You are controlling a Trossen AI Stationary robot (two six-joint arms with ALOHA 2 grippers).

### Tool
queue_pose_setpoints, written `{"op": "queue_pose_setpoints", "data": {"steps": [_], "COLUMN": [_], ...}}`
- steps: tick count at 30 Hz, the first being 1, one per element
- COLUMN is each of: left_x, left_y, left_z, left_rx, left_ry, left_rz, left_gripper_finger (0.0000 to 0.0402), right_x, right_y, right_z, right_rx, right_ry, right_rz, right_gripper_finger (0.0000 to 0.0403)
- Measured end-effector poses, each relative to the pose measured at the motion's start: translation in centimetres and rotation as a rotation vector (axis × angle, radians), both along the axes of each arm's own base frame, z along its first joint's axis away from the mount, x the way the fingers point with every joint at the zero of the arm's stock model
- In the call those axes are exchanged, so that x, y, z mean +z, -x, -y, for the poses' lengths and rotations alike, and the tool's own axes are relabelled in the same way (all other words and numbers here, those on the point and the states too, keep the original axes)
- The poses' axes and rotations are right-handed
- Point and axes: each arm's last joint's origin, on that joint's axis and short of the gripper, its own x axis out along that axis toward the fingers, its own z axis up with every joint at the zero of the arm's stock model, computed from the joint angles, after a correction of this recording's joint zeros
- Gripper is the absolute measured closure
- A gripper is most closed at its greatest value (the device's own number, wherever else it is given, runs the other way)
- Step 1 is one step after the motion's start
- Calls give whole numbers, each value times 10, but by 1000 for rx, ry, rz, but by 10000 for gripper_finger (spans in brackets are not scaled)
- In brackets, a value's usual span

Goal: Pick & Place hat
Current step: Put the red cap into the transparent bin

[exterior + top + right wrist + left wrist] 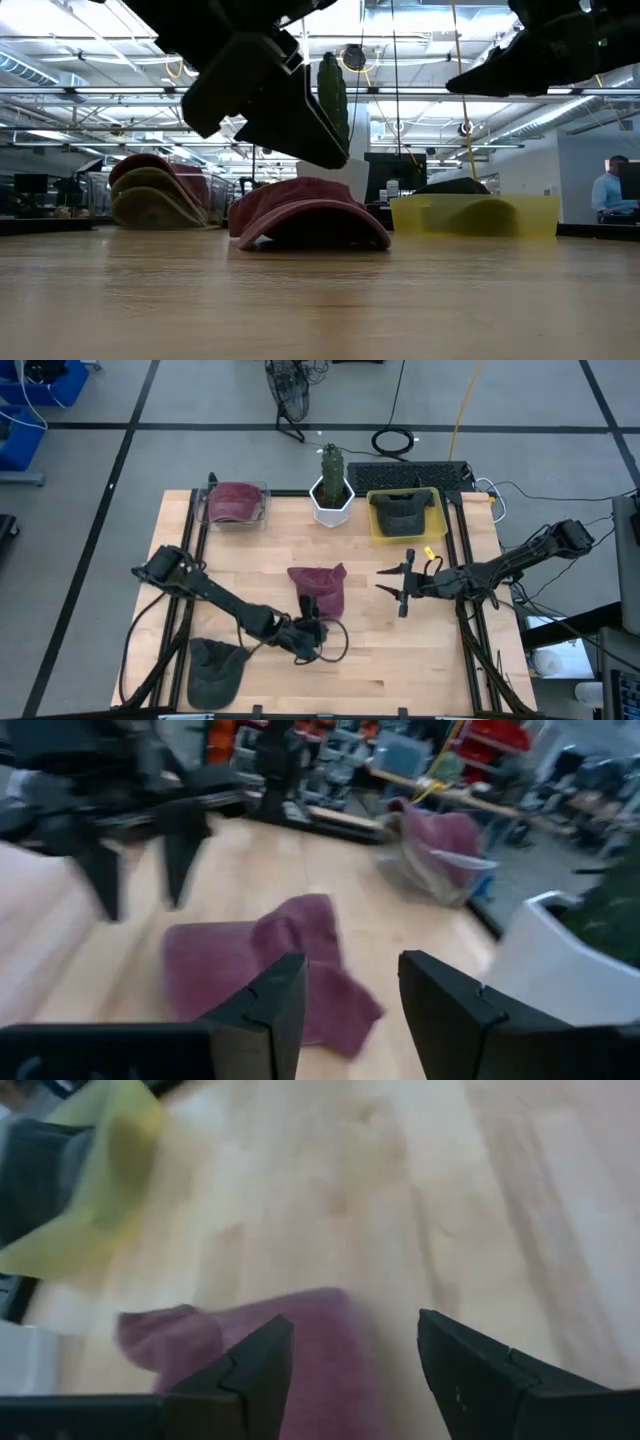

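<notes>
A floppy maroon fabric hat (319, 588) lies loose on the wooden table (420, 650), unplaced; left gripper (310, 614) and right gripper (400, 582) flank it, jaws open, empty.

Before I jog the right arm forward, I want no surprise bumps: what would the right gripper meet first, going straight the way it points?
Probably the left arm, beyond the maroon hat mid-table: the open right gripper points out over the hat, but well above the table.
</notes>
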Motion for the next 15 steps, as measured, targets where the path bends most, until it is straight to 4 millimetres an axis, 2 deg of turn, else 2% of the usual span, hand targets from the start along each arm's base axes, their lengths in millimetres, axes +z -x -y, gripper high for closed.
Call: {"op": "queue_pose_setpoints", "data": {"steps": [4,7,15], "left_x": [-9,-19,-21], "left_y": [-4,-2,2], "left_z": [8,11,5], "left_rx": [17,37,106], "left_ry": [29,-15,-111], "left_rz": [2,-25,-59], "left_gripper_finger": [179,173,145], "right_x": [5,7,6], "right_y": [2,3,3], "right_z": [2,2,2], "right_rx": [-10,-9,-10], "right_ry": [30,36,36], "right_rz": [28,35,31], "right_gripper_finger": [259,259,259]}}
